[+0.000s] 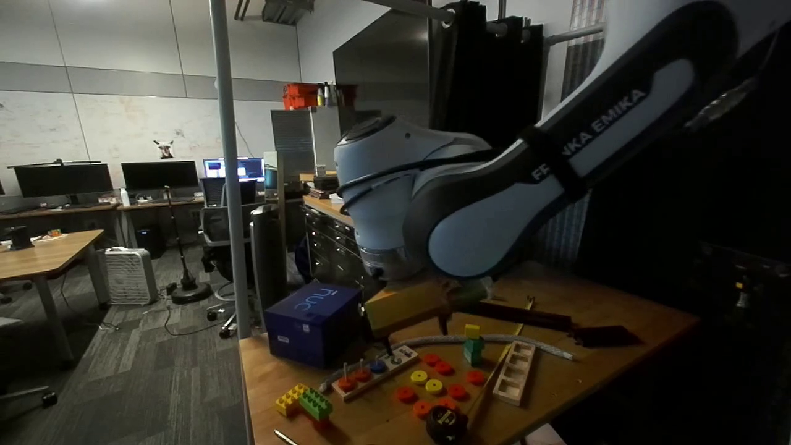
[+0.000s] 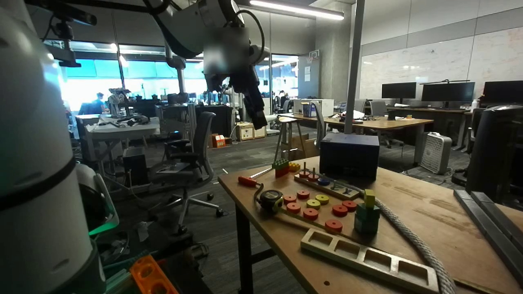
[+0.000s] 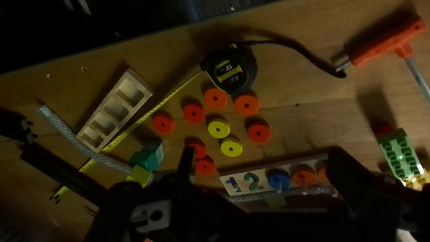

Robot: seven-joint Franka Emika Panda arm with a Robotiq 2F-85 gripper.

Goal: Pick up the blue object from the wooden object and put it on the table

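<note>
- Left of both fingers in the wrist view, and ahead of them: a compartment tray (image 3: 129, 117), outside their span.
- Left finger (image 3: 185, 164), as seen in that view: spread wide from its partner, so the gripper (image 3: 260, 156) holds nothing. A red disc (image 3: 209, 163) appears just beside this finger; the drop between them cannot be read here.
- Between the fingers, starting nearer the left one: the number board (image 3: 241, 181), its 1 and 2 uncovered. Its long axis runs a little askew, but nearly along the line from finger to finger.
- Between the fingers, slightly right of their middle: the blue disc (image 3: 278, 178), on a peg of the board. Being round, it has no long axis; the row sets the direction. An exterior view shows the fingers well above the level of the table (image 2: 400, 192), so the disc lies down from them.
- Between the blue disc and the right finger: an orange disc (image 3: 302, 176), close by on the same row. As turned now, the right finger would probably have to squeeze between the two; closing across the board, then lifting straight up, seems safer.
- Right finger (image 3: 346, 174): nearer the blue disc than the left.
- Right of both fingers: a green toy brick (image 3: 401, 153).
</note>
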